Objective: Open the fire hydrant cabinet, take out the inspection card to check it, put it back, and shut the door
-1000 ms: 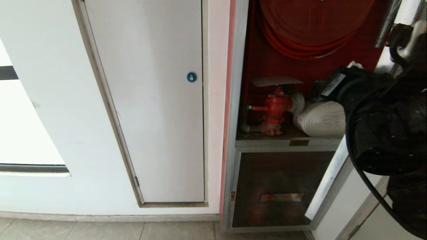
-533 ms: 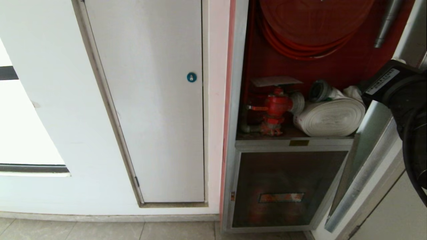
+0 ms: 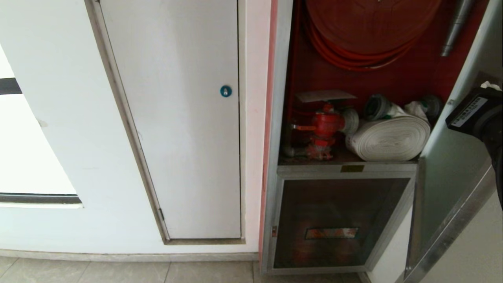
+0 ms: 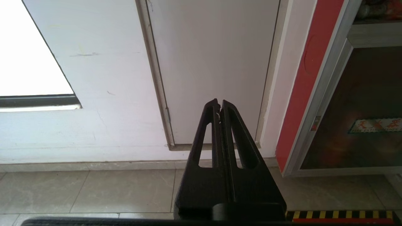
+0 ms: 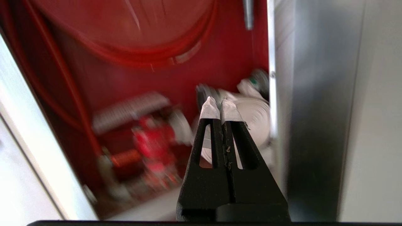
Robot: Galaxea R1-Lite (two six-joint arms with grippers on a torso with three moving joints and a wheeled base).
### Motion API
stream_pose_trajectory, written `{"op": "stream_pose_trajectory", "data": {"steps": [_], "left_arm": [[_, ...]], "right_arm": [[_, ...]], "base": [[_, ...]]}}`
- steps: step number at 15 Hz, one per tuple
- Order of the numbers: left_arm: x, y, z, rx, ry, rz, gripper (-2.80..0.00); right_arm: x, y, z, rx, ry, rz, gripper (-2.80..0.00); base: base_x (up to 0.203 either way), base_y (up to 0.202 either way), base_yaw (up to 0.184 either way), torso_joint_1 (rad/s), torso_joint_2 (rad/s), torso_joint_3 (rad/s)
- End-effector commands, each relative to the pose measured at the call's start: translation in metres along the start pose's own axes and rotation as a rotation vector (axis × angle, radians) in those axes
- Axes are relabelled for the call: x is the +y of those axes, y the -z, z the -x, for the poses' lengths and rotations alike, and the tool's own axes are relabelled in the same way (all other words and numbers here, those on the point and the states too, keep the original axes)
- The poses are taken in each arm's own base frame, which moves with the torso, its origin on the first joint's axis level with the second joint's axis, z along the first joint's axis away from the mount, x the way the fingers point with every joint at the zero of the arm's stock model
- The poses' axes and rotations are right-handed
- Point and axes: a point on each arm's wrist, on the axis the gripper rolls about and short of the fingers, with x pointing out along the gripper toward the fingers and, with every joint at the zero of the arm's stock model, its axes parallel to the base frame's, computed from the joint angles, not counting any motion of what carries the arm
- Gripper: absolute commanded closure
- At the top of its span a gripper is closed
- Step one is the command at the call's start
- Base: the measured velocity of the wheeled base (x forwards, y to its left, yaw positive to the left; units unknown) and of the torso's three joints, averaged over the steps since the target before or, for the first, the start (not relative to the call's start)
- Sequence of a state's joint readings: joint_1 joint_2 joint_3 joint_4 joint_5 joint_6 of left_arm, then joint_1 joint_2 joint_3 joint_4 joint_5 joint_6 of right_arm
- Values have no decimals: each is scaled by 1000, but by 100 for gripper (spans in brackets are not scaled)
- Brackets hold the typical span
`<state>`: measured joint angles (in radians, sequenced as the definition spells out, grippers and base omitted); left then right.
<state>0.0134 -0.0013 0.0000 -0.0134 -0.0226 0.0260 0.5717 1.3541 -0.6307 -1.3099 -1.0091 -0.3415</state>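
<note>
My right gripper, nearest at 3 o'clock of the head view, has its jaws pressed together on nothing; over the last second the arm has drawn back from in front of the shelf toward the right edge. My left gripper hangs parked facing the wall, jaws likewise together and empty. The door now swings wider at 4 o'clock, its long axis upright, its edge toward me. Beyond it the fire hydrant cabinet stands open, uncovering the white rolled hose and the red valve. The inspection card lies flat atop the valve at about 2 o'clock, long axis running left-right. Judgement: opening is done; the card can be reached next.
</note>
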Motion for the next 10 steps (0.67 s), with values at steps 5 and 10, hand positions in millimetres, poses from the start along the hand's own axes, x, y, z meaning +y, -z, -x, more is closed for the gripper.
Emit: {"op": "stream_pose_trajectory", "data": {"steps": [5,10], "left_arm": [[0,2,-1,9,0,0,0],[0,2,-1,9,0,0,0]], "right_arm": [[-15,-2,-6,-7,64,32,0],[-27,-2,-17,-18,149,62,0]], "base": [[0,0,0,0,0,0],[0,0,0,0,0,0]]}}
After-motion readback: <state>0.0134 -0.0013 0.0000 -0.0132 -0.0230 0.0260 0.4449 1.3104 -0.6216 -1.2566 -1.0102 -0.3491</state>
